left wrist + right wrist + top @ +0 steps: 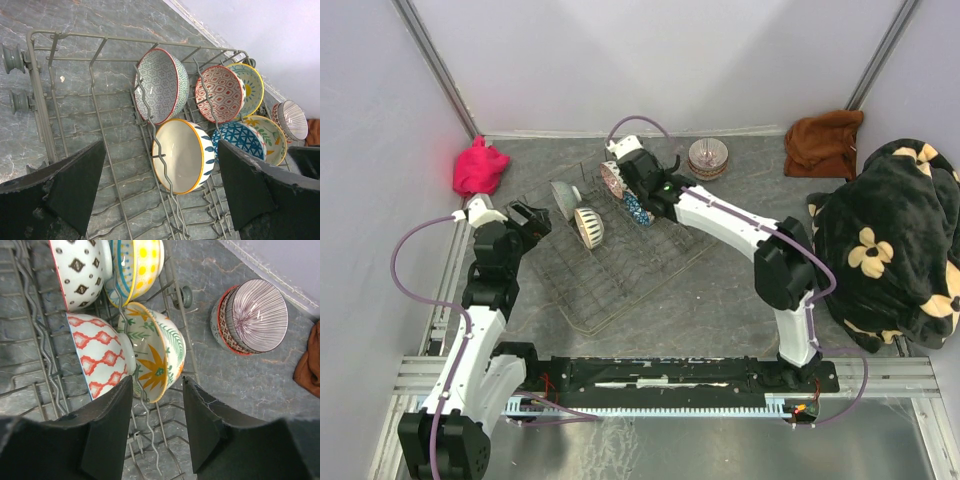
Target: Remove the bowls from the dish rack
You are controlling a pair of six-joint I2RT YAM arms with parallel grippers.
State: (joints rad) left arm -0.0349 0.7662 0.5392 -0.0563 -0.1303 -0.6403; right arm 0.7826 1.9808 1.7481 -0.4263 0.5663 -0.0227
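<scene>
The dark wire dish rack (620,275) lies mid-table and holds several patterned bowls on edge. My left gripper (542,222) is open at the rack's left side. In the left wrist view (161,145) its jaws stand wide apart, facing a white-inside bowl with a yellow rim (182,155) and a green-patterned bowl (160,85). My right gripper (638,195) is open over the rack's far end. In the right wrist view (157,385) the lower rim of a floral bowl (160,347) reaches between its fingers, beside a red-diamond bowl (102,357). A stack of striped bowls (252,315) stands on the table (708,157).
A pink cloth (480,167) lies at the far left, a brown cloth (825,142) at the far right. A black flowered blanket (890,240) covers the right side. Frame posts rise at both back corners.
</scene>
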